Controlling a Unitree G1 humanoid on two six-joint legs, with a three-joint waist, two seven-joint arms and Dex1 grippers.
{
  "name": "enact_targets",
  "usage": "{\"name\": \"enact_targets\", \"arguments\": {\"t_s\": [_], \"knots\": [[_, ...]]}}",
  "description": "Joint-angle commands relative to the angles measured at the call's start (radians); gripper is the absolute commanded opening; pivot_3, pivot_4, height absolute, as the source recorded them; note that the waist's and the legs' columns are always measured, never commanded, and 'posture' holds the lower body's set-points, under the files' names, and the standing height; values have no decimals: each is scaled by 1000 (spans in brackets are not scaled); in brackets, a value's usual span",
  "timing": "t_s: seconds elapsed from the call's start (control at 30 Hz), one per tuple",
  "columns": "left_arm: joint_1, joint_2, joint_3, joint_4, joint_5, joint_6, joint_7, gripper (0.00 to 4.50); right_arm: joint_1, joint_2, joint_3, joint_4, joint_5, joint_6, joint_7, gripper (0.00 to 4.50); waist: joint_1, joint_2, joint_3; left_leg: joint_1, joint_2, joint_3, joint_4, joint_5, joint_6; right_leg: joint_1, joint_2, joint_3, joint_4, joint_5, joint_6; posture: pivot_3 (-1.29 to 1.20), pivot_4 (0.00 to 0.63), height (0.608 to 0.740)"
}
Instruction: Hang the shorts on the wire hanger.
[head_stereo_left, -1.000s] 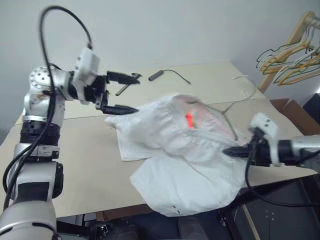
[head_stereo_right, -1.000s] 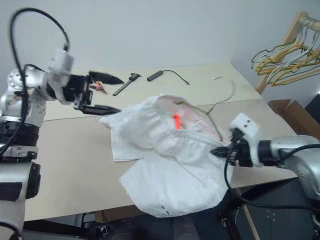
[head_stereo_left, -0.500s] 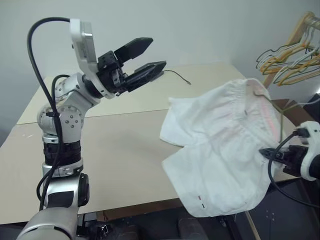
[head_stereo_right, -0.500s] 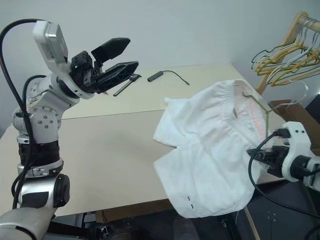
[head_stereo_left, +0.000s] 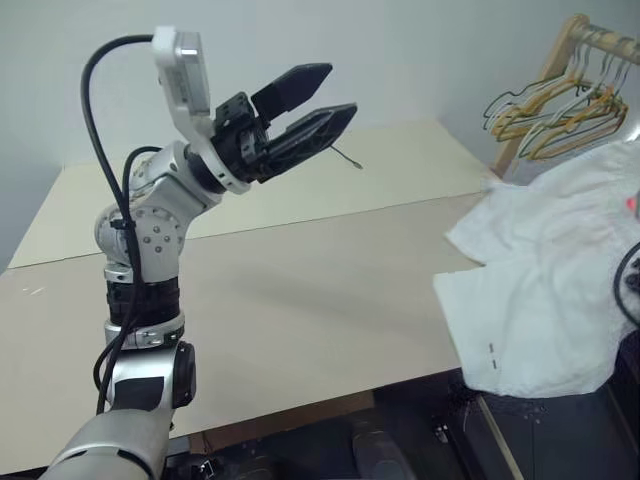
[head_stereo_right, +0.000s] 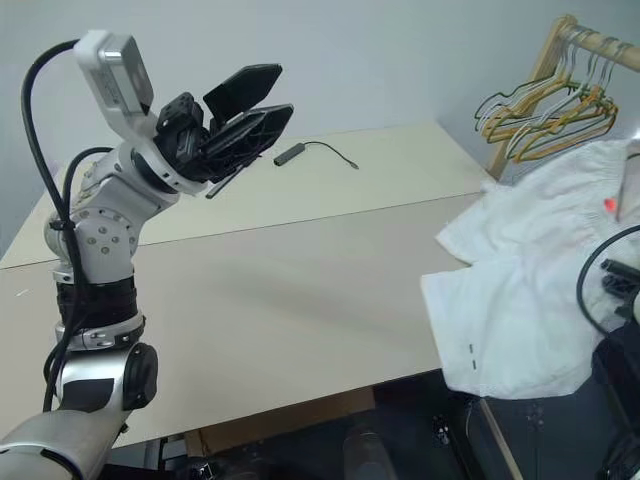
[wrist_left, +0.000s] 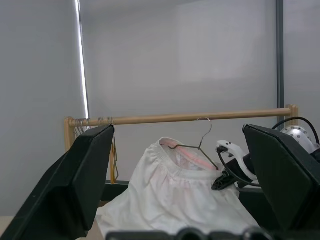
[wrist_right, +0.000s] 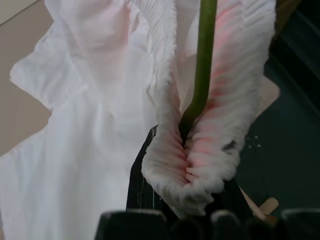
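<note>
Hanging limp off the table's (head_stereo_left: 300, 300) right edge, the shorts (head_stereo_left: 545, 290) look light and floppy, best gripped at the gathered waistband where the right gripper (wrist_right: 185, 165) pinches cloth and wire hanger (wrist_left: 197, 145) together (left gripper (head_stereo_left: 310, 105) gapes wide, empty).

We find no text, label, brand, number or sign that can be read on anything in these views.
</note>
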Motion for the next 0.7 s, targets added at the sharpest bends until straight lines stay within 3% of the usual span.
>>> {"name": "enact_targets", "arguments": {"t_s": [0.03, 0.2, 0.43, 0.7], "knots": [[-1, -5, 2, -35, -8, -27, -6, 4480, -119, -52, -20, 90, 16, 7, -111, 0, -9, 0, 0, 0, 0, 0, 0, 0, 0, 0, 0, 0, 0, 0, 0, -358, 74, 740], [8, -10, -1, -49, -3, -29, -7, 4480, -285, -111, -11, 262, -32, 7, -197, 0, -21, 2, 1, 1, 0, 2, -1, 0, 0, 1, 0, 1, -1, -2, 4, -356, 68, 740], [24, -4, -4, -73, -1, -28, -7, 4480, -469, -164, -26, 415, -205, 7, -203, 0, -33, 3, 1, 0, 0, 2, -1, 0, 0, 1, 0, 1, -3, -3, 6, -347, 67, 740], [32, 0, -9, -86, 3, -28, -16, 4480, -476, -95, -123, 448, -425, 7, -175, 0, -35, 3, 1, 0, 0, 2, -1, 0, 0, 1, 0, 1, -4, -4, 8, -346, 60, 740]]}}
